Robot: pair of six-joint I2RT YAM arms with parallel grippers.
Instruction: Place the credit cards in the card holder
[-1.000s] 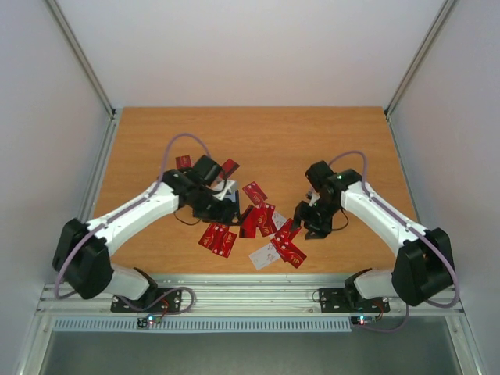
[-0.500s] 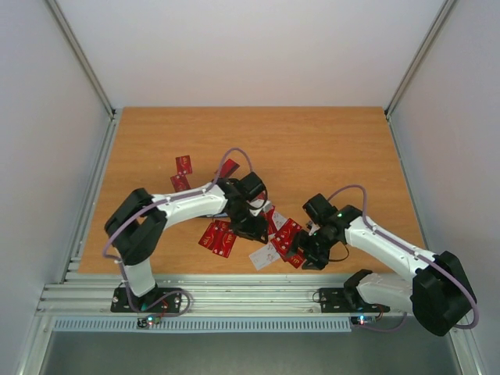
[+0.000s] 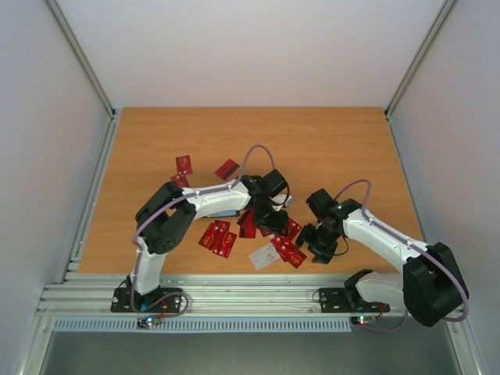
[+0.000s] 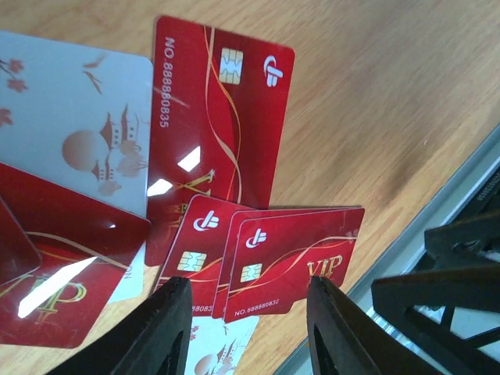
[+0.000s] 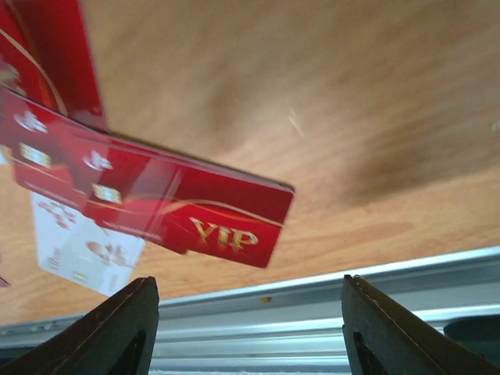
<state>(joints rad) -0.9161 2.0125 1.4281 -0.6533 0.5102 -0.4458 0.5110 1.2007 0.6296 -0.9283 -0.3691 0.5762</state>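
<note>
Red credit cards (image 3: 217, 237) lie scattered mid-table with a white one (image 3: 264, 255) near the front. My left gripper (image 3: 269, 212) hovers over the heap, open and holding nothing. In the left wrist view its fingertips (image 4: 168, 328) frame two overlapping red VIP cards (image 4: 293, 250), beside a longer red card (image 4: 215, 133) and a white card (image 4: 74, 125). My right gripper (image 3: 314, 238) stands open just right of the front cards. Its wrist view shows a stacked red VIP card (image 5: 226, 211) ahead of the wide jaws. The card holder is mostly hidden under my left forearm, with only a pale blue strip (image 3: 225, 212) showing.
Two lone red cards (image 3: 183, 164) (image 3: 227, 168) lie farther back on the left. The aluminium rail (image 5: 312, 305) at the table's front edge runs close under the right gripper. White walls close in both sides and the back.
My left arm has swung right over the card heap and its jaws have narrowed. The right gripper came down toward the front cards and its jaws have widened.
</note>
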